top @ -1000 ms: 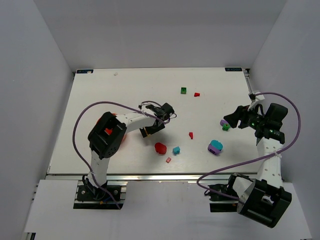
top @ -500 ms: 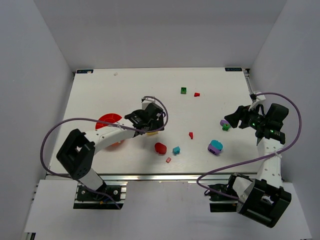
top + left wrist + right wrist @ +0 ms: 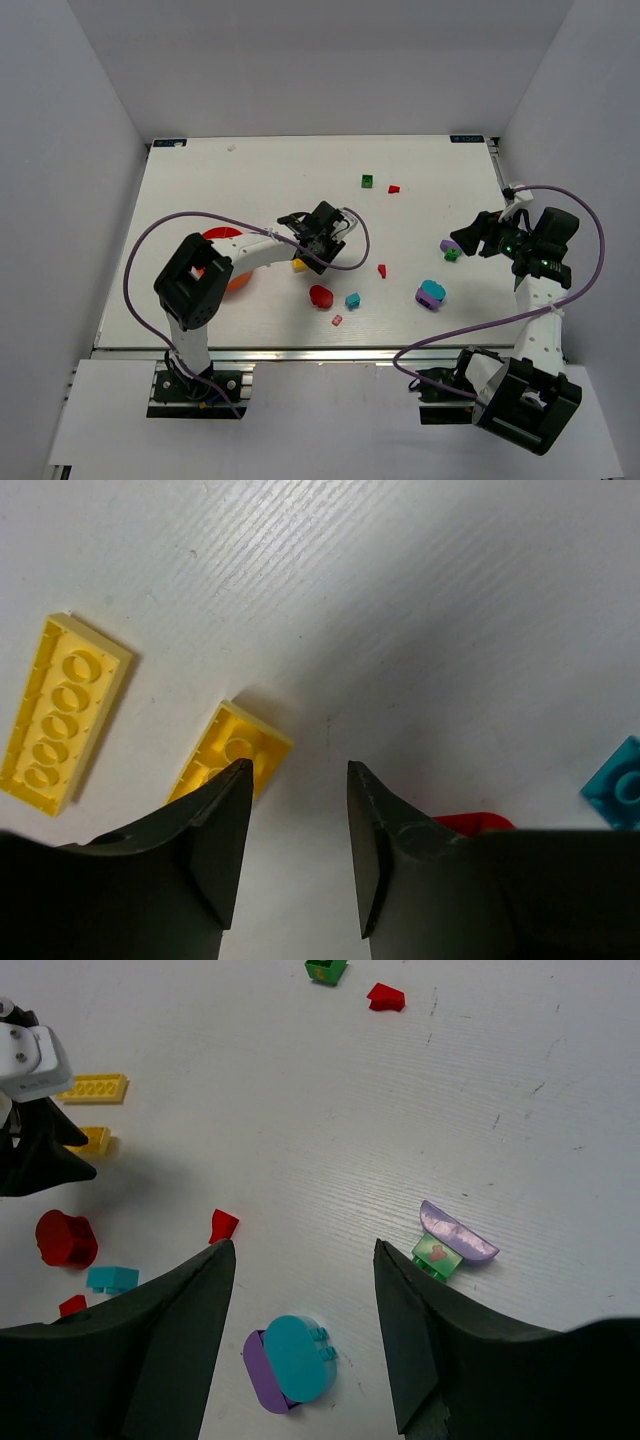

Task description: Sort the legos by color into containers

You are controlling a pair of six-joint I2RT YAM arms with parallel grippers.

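Barely begun, it seems: bricks point(image 3: 352, 300) loose across tabletop point(image 3: 250, 180); left end effector point(image 3: 297, 780) open, empty, over small yellow brick point(image 3: 240, 746); right end effector point(image 3: 302, 1250) open, empty

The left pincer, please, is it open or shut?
Open: on the left pincer, the fingers stand apart, bare table between them, nothing gripped.

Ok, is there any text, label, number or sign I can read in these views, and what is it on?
No text can be read in any view.
far-left corner tag: too small to read.
far-right corner tag: too small to read.
green lego: a pinkish mark on top, too blurred to read.
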